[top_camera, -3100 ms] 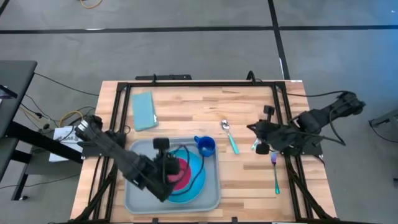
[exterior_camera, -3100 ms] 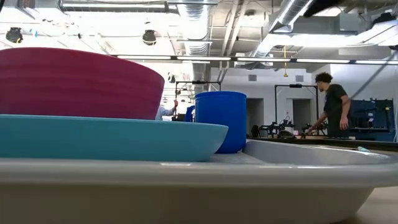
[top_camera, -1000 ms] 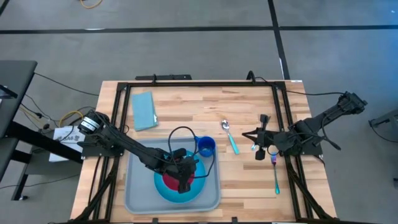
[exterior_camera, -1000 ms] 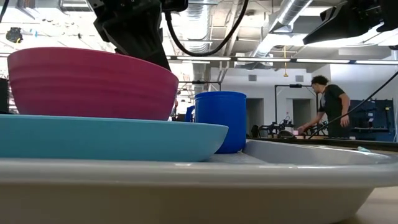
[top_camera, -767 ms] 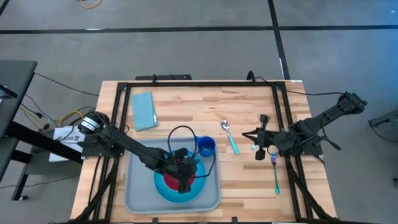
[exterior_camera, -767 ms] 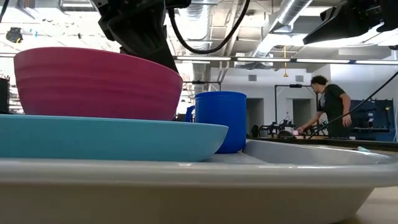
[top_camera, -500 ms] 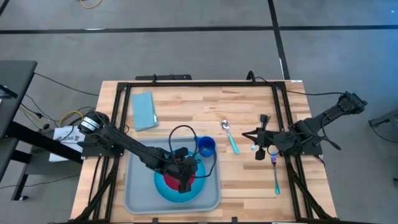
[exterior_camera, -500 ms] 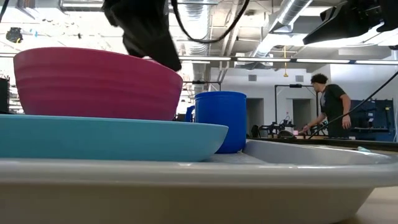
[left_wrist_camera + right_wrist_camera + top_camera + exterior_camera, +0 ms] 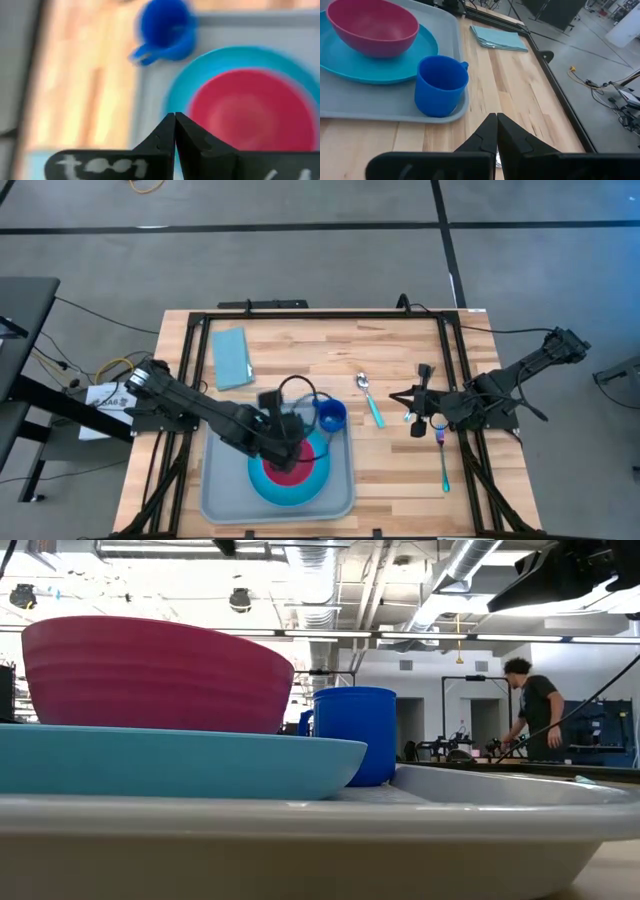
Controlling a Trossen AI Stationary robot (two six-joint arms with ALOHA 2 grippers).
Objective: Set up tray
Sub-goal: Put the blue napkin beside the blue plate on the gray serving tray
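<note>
The light grey-blue tray [image 9: 215, 480] lies on the table's near left part. On it rests a bright blue plate [image 9: 272, 486], and a magenta bowl [image 9: 292, 464] stands upright on the plate. A blue cup [image 9: 331, 416] stands on the tray's far right corner. My left gripper [image 9: 175, 120] is shut and hovers above the tray, over the bowl's far left side [image 9: 285, 440], touching nothing. My right gripper [image 9: 496, 120] is shut and waits above the table's right part [image 9: 398, 396], pointing toward the cup [image 9: 440, 85].
A folded teal napkin [image 9: 231, 358] lies at the far left. A spoon with a teal handle [image 9: 369, 398] lies right of the cup. Another utensil [image 9: 443, 455] lies near the right edge. Black rails frame the table. A person [image 9: 535, 710] stands far off in the room.
The left gripper was down at the bowl's right rim. The bowl slid a little toward the table's right on the plate. Then the gripper rose clear of the bowl, out of the low view, and drew back toward the far left.
</note>
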